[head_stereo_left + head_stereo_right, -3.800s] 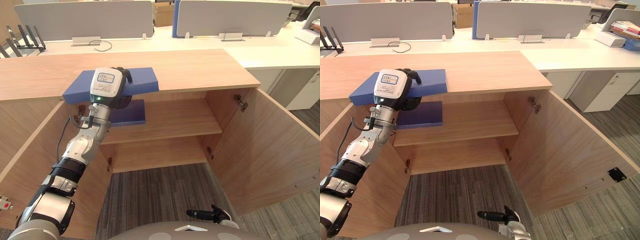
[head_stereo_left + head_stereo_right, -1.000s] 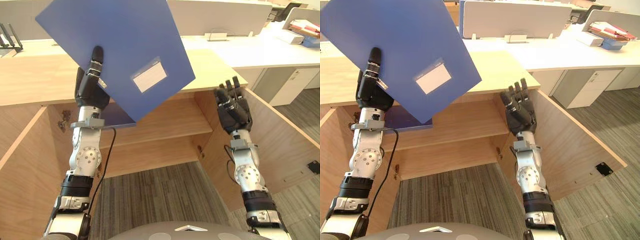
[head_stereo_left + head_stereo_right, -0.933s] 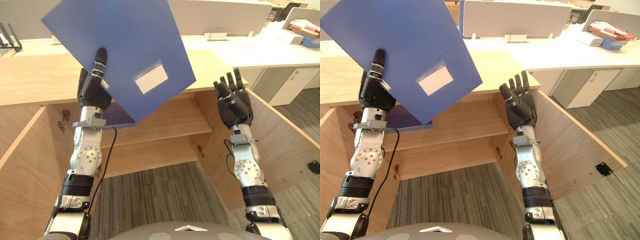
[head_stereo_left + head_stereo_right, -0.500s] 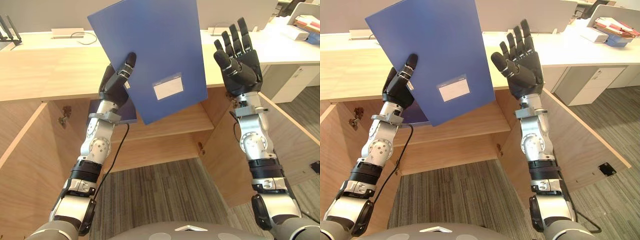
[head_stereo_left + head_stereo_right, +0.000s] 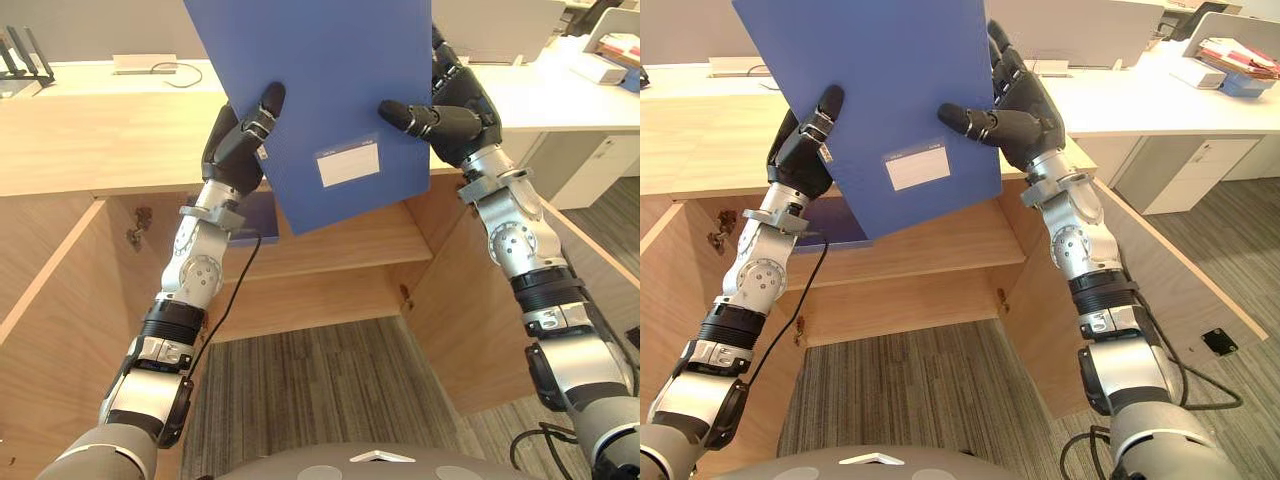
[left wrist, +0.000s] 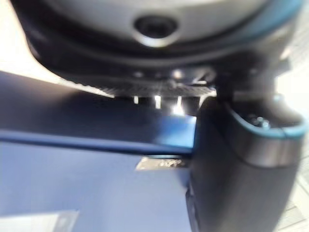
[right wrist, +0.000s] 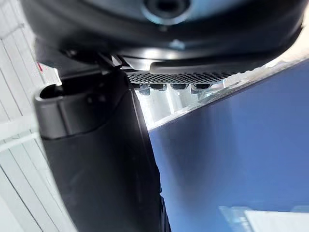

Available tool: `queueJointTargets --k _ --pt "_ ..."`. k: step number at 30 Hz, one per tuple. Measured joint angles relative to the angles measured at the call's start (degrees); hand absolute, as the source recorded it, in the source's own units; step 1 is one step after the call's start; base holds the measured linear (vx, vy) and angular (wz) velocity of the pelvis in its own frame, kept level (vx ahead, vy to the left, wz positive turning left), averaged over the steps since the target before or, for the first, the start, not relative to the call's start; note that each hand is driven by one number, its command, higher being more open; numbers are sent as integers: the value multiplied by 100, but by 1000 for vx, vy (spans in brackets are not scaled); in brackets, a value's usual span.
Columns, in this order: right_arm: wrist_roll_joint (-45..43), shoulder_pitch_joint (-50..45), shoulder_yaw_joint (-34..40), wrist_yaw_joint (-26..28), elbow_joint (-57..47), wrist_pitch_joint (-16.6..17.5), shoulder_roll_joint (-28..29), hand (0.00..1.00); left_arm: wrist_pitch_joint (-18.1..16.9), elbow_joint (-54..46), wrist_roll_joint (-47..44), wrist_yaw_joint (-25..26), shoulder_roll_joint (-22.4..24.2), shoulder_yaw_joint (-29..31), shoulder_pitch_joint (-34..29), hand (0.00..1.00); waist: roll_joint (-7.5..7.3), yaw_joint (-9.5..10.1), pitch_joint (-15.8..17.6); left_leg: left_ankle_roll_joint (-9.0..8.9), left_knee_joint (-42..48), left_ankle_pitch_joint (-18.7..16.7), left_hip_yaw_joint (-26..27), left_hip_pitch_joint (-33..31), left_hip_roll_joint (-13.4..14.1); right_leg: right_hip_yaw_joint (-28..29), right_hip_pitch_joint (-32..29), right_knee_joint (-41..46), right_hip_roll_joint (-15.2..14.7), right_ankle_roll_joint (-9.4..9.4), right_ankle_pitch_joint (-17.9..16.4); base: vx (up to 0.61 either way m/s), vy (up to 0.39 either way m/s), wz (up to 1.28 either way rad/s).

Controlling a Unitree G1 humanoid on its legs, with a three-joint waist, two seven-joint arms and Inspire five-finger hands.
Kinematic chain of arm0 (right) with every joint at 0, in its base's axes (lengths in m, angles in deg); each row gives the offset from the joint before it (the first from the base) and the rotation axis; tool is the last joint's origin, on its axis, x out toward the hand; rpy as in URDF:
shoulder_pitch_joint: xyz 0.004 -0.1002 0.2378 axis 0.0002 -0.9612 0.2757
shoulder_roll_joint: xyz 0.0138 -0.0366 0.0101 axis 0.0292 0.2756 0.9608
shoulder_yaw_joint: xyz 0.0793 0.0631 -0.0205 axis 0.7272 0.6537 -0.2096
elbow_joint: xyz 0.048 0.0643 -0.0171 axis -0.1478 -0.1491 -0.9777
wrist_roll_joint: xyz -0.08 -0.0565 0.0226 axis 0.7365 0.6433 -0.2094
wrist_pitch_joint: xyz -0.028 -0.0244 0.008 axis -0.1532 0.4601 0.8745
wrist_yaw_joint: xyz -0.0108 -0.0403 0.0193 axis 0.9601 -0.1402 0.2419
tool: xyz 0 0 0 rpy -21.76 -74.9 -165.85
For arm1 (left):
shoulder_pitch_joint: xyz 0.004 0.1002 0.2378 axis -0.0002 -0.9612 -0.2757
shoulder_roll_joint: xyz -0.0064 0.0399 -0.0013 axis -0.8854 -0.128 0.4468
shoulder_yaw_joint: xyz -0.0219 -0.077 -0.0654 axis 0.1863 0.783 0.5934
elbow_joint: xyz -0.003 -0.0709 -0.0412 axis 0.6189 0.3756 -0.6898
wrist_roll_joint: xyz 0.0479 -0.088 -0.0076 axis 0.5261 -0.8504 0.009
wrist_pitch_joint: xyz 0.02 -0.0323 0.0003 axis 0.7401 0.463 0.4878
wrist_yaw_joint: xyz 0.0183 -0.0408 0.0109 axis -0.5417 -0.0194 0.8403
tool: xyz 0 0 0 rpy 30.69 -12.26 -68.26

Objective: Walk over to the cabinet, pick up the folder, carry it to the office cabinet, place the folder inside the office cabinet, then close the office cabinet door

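Note:
I hold a blue folder (image 5: 320, 80) with a white label up in front of the camera, nearly upright, above the open wooden cabinet (image 5: 100, 150). My left hand (image 5: 232, 150) grips its left edge, thumb pressed on the front face. At the right edge my right hand (image 5: 462, 105) pinches it, thumb across the front and fingers behind. The left wrist view shows the thumb (image 6: 231, 169) lying against the folder (image 6: 72, 193). In the right wrist view the thumb (image 7: 111, 169) rests beside the blue face (image 7: 231, 159).
Below the folder is the cabinet's shelf (image 5: 350, 240), with a second blue folder (image 5: 262, 212) lying at its left end. Both doors stand open, one on the left (image 5: 50, 330) and one on the right (image 5: 470, 330). White desks (image 5: 560, 90) with grey screens stand behind.
My right hand, held open beside the folder before, has come in and closed on its right edge. The folder has risen and turned more upright between both hands.

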Motion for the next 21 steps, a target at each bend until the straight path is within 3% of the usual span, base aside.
queueJointTargets --k 10,11,21 --pt "6 612 -815 299 356 -208 -399 100 -21 0 -27 -231 -380 -84 88 0 3 30 0 37 -100 108 0 3 -5 -19 1 -104 7 -24 143 -45 -21 -1" --pt "7 737 -978 353 483 -217 -427 0 -26 0 -27 -241 -439 -83 110 0 3 34 0 31 -112 124 1 -2 -8 -22 -14 -104 7 -25 146 -75 -37 -1" --pt "-65 1052 -1728 618 758 -238 -522 0 -67 160 -46 -278 -918 -310 377 0 2 149 0 -65 -118 198 0 -61 84 -71 -39 -168 96 -26 146 -56 -49 -1"
